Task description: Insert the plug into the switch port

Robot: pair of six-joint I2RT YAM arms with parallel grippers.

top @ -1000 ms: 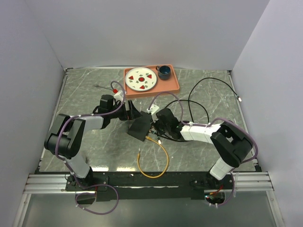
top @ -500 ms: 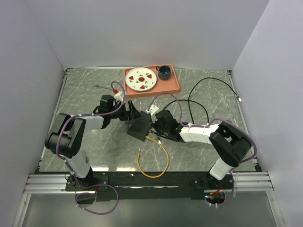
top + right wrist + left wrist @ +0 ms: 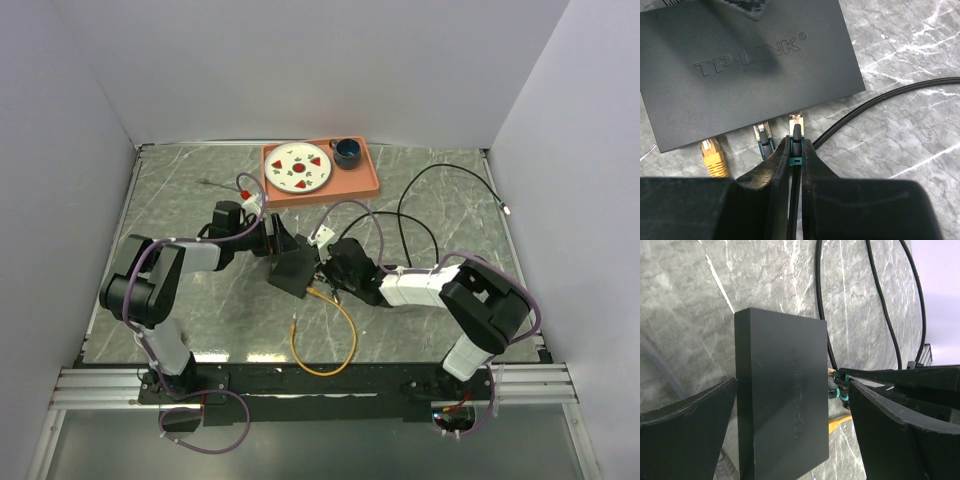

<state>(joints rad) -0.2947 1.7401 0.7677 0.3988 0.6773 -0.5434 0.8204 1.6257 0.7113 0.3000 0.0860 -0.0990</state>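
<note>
The flat black switch (image 3: 296, 270) lies mid-table, marked TP-LINK in the right wrist view (image 3: 750, 65). My left gripper (image 3: 283, 243) is open, with one finger on each side of the switch (image 3: 785, 390), neither visibly pressing it. My right gripper (image 3: 796, 142) is shut on the plug (image 3: 797, 125), which is black with a teal boot. The plug's clear tip meets the switch's near edge at the switch port (image 3: 796, 113); the socket itself is hidden under that edge. A second black plug (image 3: 761, 134) and a yellow plug (image 3: 712, 152) sit in the same row to its left.
A yellow cable (image 3: 330, 340) loops toward the near edge. Black cables (image 3: 440, 200) curl over the right half of the table. An orange tray (image 3: 370, 180) at the back holds a plate (image 3: 300, 167) and a dark cup (image 3: 347, 152).
The right arm has edged slightly left, toward the switch, still gripping the plug. The left arm and the switch look unchanged.
</note>
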